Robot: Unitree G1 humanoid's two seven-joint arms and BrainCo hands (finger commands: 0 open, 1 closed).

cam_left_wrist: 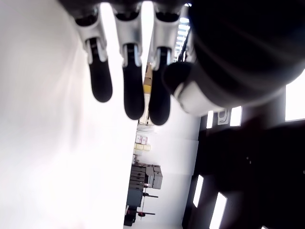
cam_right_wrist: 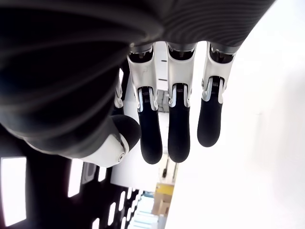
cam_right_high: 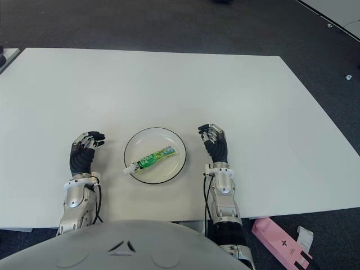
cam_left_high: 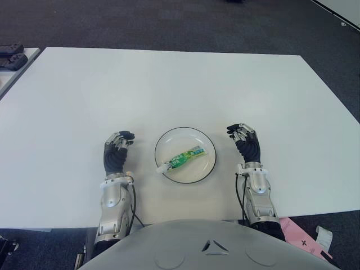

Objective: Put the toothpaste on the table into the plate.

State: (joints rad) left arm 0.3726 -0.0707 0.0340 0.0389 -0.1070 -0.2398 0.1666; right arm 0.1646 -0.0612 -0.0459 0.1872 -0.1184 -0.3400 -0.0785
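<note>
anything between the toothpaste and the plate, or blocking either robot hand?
Nothing visible. The toothpaste already lies in the plate. Left robot hand and right robot hand flank it, both open and empty, bare table between.

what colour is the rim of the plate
Dark, nearly black, around a white plate; it shows best in the left eye view.

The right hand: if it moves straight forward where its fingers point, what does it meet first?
Probably nothing: ahead of the right hand lies only bare table. The plate sits beside it, toward the robot's left.
</note>
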